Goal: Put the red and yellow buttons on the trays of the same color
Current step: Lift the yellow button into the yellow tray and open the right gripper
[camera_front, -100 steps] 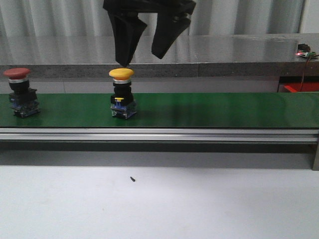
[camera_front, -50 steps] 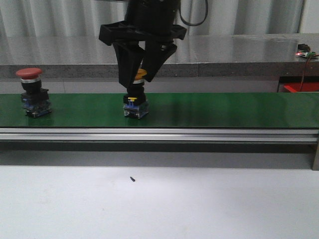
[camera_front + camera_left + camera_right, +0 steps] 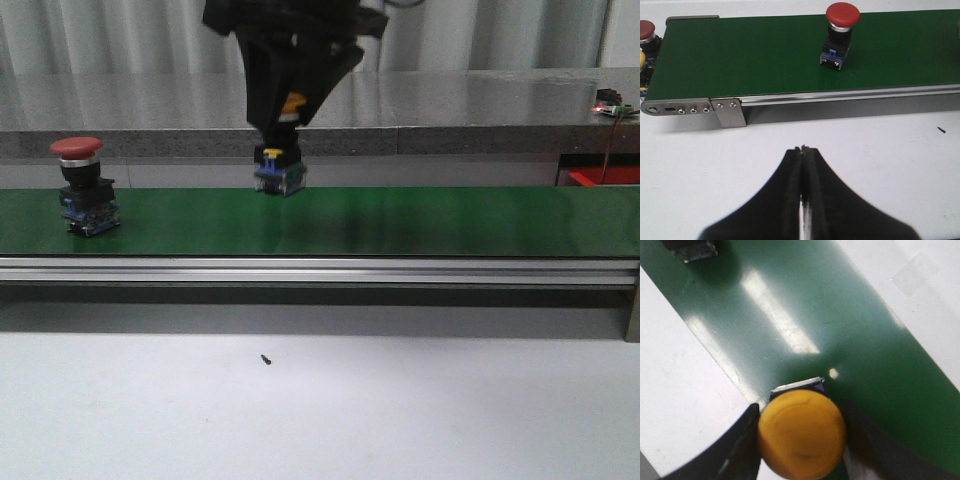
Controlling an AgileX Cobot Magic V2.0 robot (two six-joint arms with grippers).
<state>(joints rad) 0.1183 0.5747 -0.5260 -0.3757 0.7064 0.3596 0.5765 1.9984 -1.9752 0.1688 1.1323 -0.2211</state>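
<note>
Right claw (image 3: 290, 105) clamped on yellow button (image 3: 280, 168), lifted clear of green belt (image 3: 450, 220).
Front: red button (image 3: 85, 190) stands at belt's left end. Left wrist: left claw (image 3: 804, 150) closed, empty, above white tabletop (image 3: 880, 145). Right wrist: yellow cap between both fingers (image 3: 737, 450).

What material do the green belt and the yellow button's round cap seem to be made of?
Flat green conveyor belt: probably rubber or PVC, semi-gloss, since it shows soft white glare streaks. Yellow button's domed cap, held between the right gripper's black fingers: likely moulded plastic, smooth satin, with uniform colour and faint scuffs.
</note>
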